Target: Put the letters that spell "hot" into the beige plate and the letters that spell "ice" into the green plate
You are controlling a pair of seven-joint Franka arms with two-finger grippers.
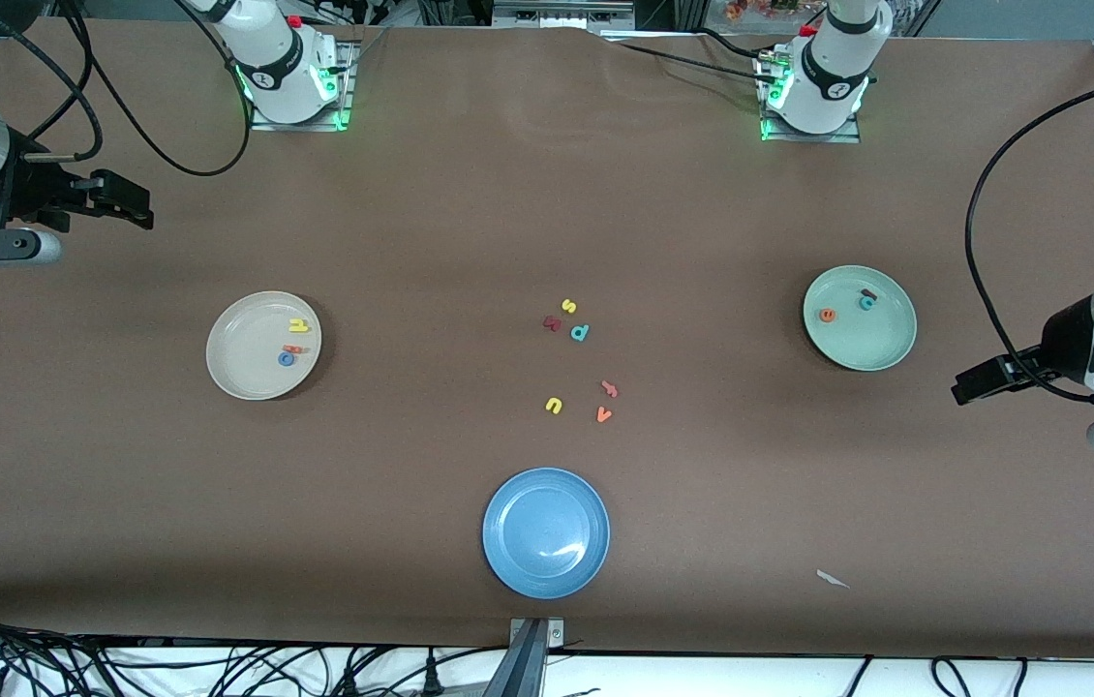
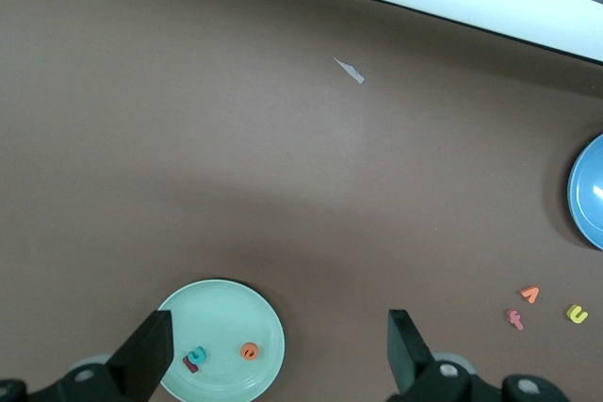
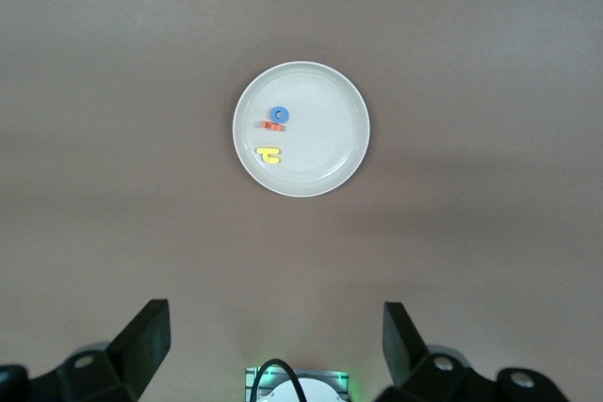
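Yellow h (image 1: 296, 325), orange t (image 1: 294, 348) and blue o (image 1: 286, 359) lie in the beige plate (image 1: 235, 379); red i (image 1: 867, 293), teal c (image 1: 865, 303), orange e (image 1: 827, 315) in the green plate (image 1: 881, 354). Both the left gripper (image 2: 279, 350) and right gripper (image 3: 273, 338) hang empty, jaws apart; best to retreat without disturbing either plate.

Right arm: raised above the table at its own end, wrist held high. The right gripper (image 1: 136, 203) hangs in the air with its two fingers (image 3: 141, 341) spread wide apart; nothing is between them.

Left arm: raised above the table at its own end, wrist held high. The left gripper (image 1: 978, 379) hangs in the air with its fingers (image 2: 146, 355) spread wide apart; nothing is held.

Neither gripper touches any surface.
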